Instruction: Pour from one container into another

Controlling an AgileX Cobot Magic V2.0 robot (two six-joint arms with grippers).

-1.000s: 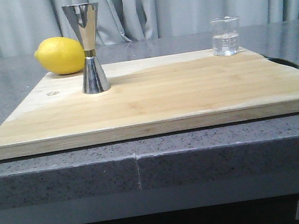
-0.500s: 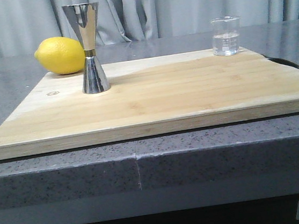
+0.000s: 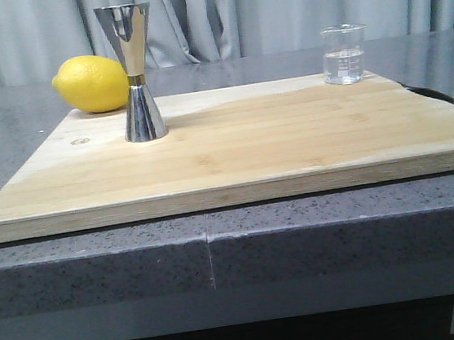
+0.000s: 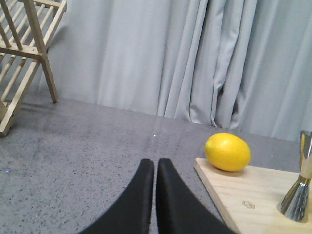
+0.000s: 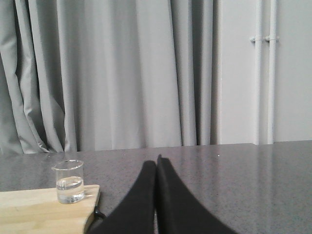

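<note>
A small clear glass beaker [image 3: 343,55] with clear liquid stands at the far right corner of the wooden cutting board [image 3: 241,148]; it also shows in the right wrist view [image 5: 69,182]. The tall steel hourglass jigger [image 3: 135,72] stands upright on the board's left part, its base visible in the left wrist view [image 4: 299,194]. My left gripper [image 4: 155,165] is shut and empty over the grey counter, left of the board. My right gripper [image 5: 156,163] is shut and empty over the counter, to the right of the beaker. Neither gripper shows in the front view.
A yellow lemon [image 3: 91,84] rests at the board's far left corner, close behind the jigger. A wooden rack [image 4: 25,48] stands further left on the grey counter [image 3: 219,245]. Grey curtains hang behind. A black loop handle [image 3: 432,94] sticks out at the board's right edge.
</note>
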